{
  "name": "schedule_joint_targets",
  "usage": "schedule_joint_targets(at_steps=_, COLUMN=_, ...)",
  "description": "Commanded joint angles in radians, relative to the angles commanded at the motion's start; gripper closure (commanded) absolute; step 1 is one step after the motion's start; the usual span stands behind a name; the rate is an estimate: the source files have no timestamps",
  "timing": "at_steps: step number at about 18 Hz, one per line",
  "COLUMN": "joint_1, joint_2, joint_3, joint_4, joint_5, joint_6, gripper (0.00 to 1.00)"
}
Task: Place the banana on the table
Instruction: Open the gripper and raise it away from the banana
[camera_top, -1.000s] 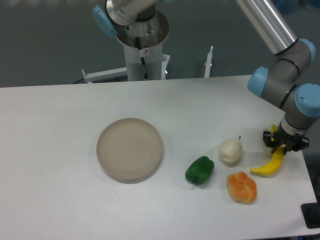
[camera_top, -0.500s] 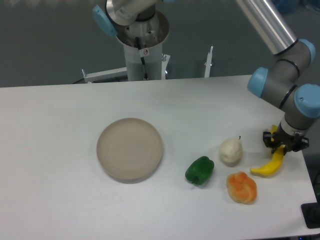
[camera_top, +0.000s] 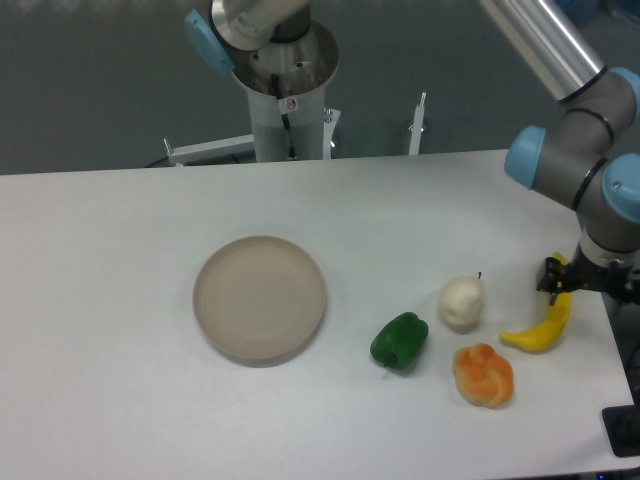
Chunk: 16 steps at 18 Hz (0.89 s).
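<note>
The yellow banana (camera_top: 542, 331) lies on the white table (camera_top: 120, 300) near its right edge, with its upper end pointing up toward my gripper (camera_top: 590, 287). The gripper hangs straight over that upper end. Its jaws stand apart, with the left finger (camera_top: 551, 277) just left of the banana's tip. The right finger sits at the frame's edge and is partly cut off. The banana's lower end rests on the tabletop.
An orange lumpy bread roll lies just left of the banana. A white round fruit (camera_top: 461, 302) and a green pepper (camera_top: 399, 340) lie further left. A round beige plate (camera_top: 260, 297) sits mid-table. The robot base (camera_top: 285, 90) stands behind the table.
The gripper has shifted to the right and its jaws have spread wider. The banana has stayed on the table in nearly the same spot.
</note>
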Motion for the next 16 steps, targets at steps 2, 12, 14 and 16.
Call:
schedule_joint_targets(at_steps=2, joint_1=-0.031, joint_2=0.02, joint_3=0.006, joint_4=0.0, joint_5=0.009, joint_6=0.005, gripper=0.0)
schedule_joint_targets(at_steps=12, joint_1=-0.092, joint_2=0.115, joint_3=-0.012, joint_4=-0.014, joint_5=0.009, joint_6=0.076, gripper=0.0)
schedule_joint_targets(at_steps=14, joint_1=-0.095, joint_2=0.124, joint_3=-0.014, joint_4=-0.015, joint_5=0.009, joint_6=0.115, gripper=0.0)
schedule_joint_targets(at_steps=16, joint_1=-0.097, joint_2=0.126, joint_3=-0.015, joint_4=-0.014, joint_5=0.011, joint_6=0.144, gripper=0.0)
